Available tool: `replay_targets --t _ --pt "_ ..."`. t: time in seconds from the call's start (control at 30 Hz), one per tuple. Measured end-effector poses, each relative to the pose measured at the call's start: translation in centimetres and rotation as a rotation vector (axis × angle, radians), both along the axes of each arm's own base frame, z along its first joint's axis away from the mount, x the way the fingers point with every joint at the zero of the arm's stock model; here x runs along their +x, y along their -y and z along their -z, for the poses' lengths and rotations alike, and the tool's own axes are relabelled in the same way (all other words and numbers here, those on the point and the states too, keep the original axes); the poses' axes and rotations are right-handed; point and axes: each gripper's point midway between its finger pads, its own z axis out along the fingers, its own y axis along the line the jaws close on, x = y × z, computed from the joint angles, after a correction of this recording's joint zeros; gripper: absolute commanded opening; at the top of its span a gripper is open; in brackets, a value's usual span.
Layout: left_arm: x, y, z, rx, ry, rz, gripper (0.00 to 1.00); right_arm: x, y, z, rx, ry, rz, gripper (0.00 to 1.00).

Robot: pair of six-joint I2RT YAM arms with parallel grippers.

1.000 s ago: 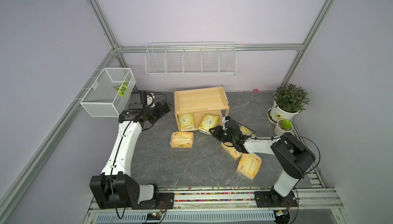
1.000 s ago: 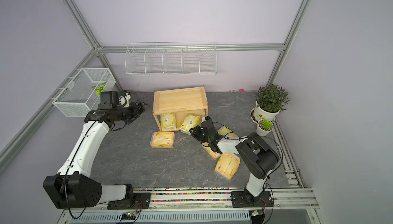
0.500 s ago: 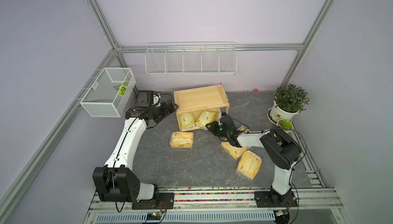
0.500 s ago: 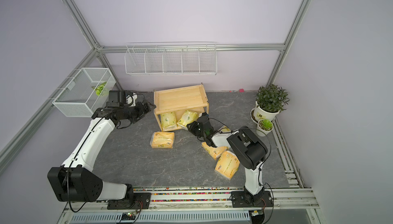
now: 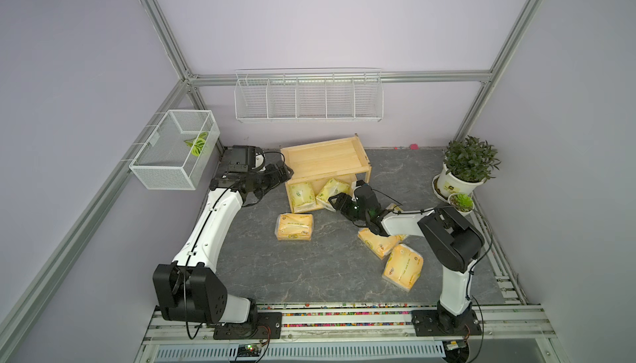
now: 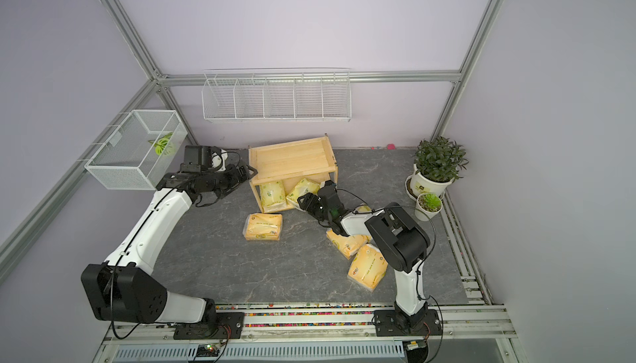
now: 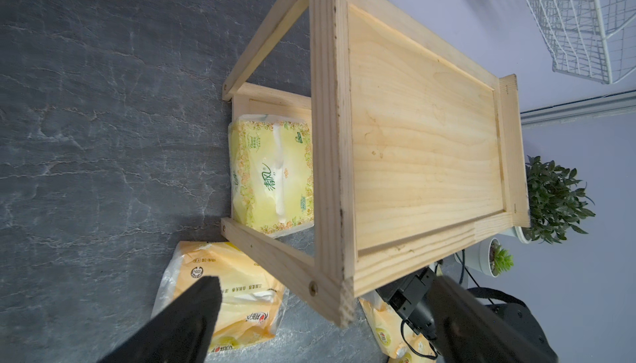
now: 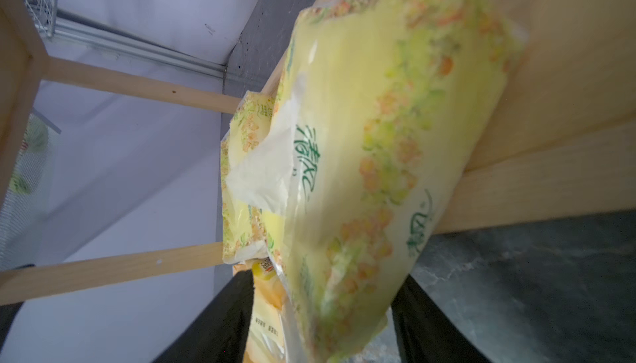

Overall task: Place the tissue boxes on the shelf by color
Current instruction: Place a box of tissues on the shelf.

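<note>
In both top views, a light wooden shelf with rimmed boards is seen on a grey stone-patterned mat. On its lower board a glossy pale yellow-green pack is laid, and a tilted pale pack is leant beside it. One orange pack is laid before the shelf; two further orange packs are overlapped by the right arm. Potted plants are stood at the right edge.

In the left wrist view, the left gripper is held wide apart, the shelf's corner framed between its fingers, nothing clamped.

In the right wrist view, the right gripper is parted around the crinkled tilted pale pack's end, a gap left at one finger.
</note>
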Motion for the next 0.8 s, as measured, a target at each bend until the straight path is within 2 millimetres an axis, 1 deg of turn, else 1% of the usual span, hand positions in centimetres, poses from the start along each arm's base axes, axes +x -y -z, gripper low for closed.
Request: replay_targets --t 0.1,0.17,0.3,0.43,0.67,0.8 --pt "0.3 -0.3 0.1 0.025 0.006 -0.028 1.00 -0.1 0.2 -0.1 -0.015 0.003 -0.001 0.79" --pt "0.4 -0.5 0.1 0.037 0.008 -0.046 1.00 -0.3 0.5 -0.6 -0.025 0.009 -0.001 0.80" --pt "0.6 -0.5 0.2 0.060 0.017 -0.067 1.00 -0.3 1.3 -2.3 -0.040 0.041 0.005 0.81" --pt "0.8 -0.3 0.2 0.069 0.026 -0.067 1.00 0.0 2.2 -3.5 -0.063 0.072 0.019 0.82" --pt "1.5 0.2 1.1 0.074 0.018 -0.059 1.00 0.2 2.9 -3.1 -0.096 0.075 0.031 0.81" --pt "1.6 0.3 1.5 0.078 0.008 -0.056 1.00 0.8 2.8 -2.4 -0.101 0.074 0.050 0.81"
